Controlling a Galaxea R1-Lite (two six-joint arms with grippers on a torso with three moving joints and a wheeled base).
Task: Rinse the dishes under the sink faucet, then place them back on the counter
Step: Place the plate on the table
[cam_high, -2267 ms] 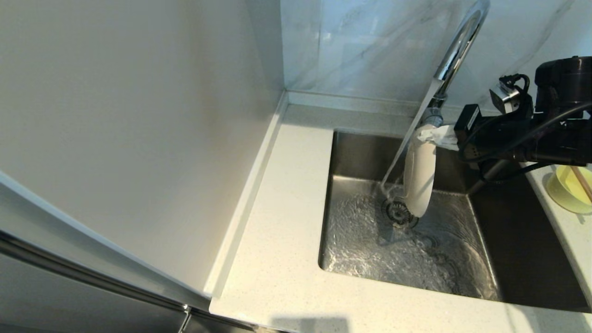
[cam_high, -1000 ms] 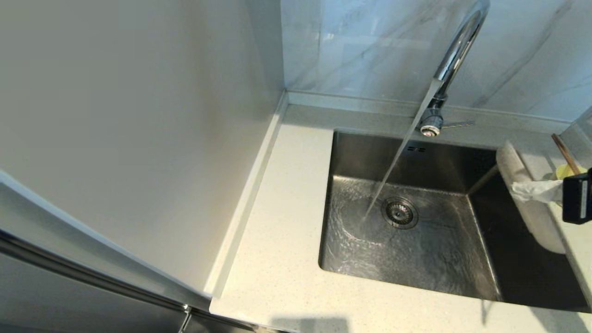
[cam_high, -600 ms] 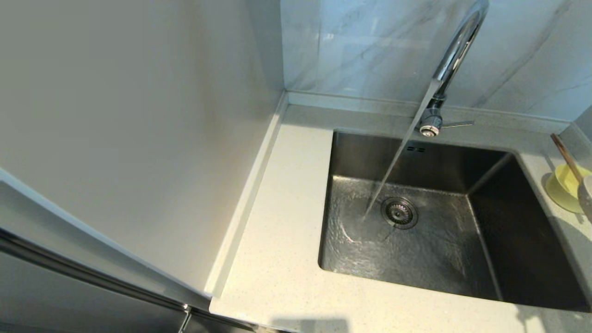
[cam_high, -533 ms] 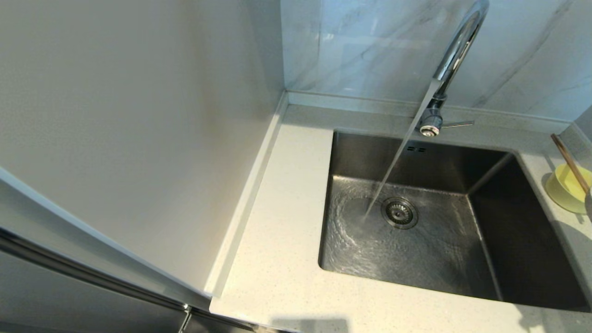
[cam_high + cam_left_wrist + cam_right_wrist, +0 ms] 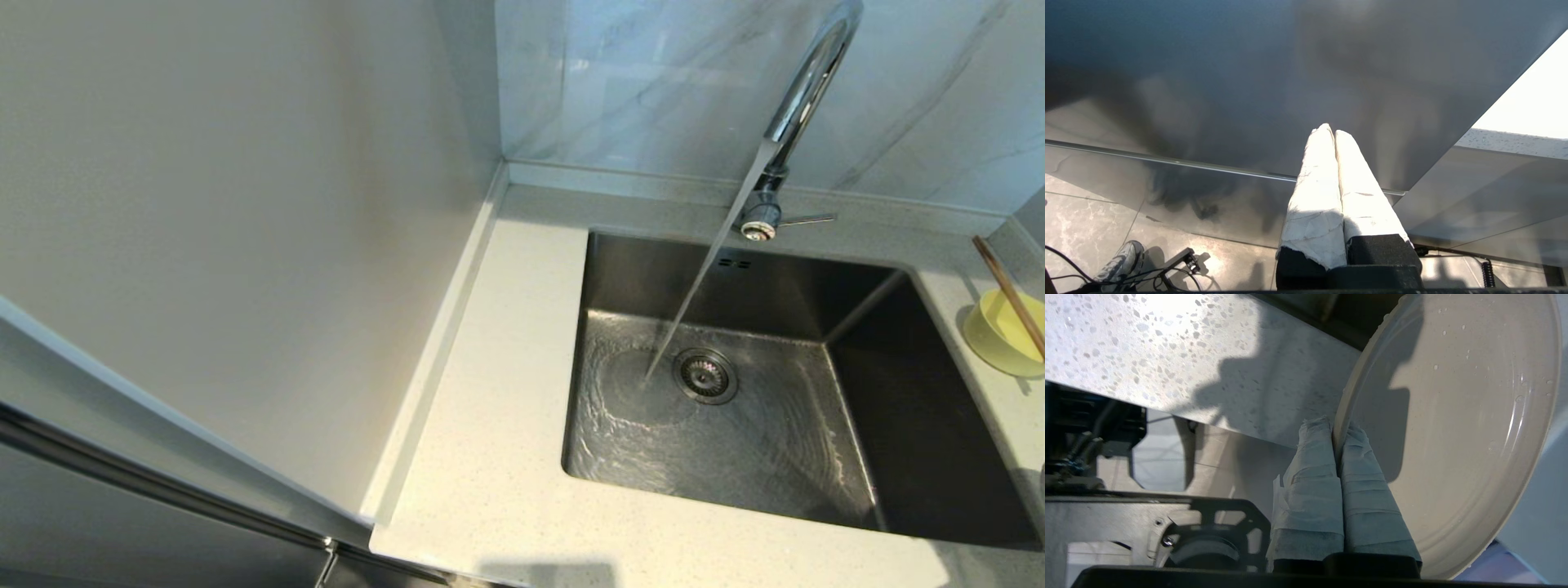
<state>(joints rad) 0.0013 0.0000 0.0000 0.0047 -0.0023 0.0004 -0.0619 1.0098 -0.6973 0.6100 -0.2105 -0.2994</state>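
While your right pincer [image 5: 1336,430] grips the plate [image 5: 1453,428] by its rim, out of the head view, the speckled surface [image 5: 1167,355] lies just beside it; your left pincer [image 5: 1334,132], closed on nothing, hangs parked far off.

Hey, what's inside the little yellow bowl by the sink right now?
A light-brown wooden chopstick leans out of the pale-yellow bowl on the counter. The bowl's far side runs off the head view's edge, so anything else inside cannot be seen.
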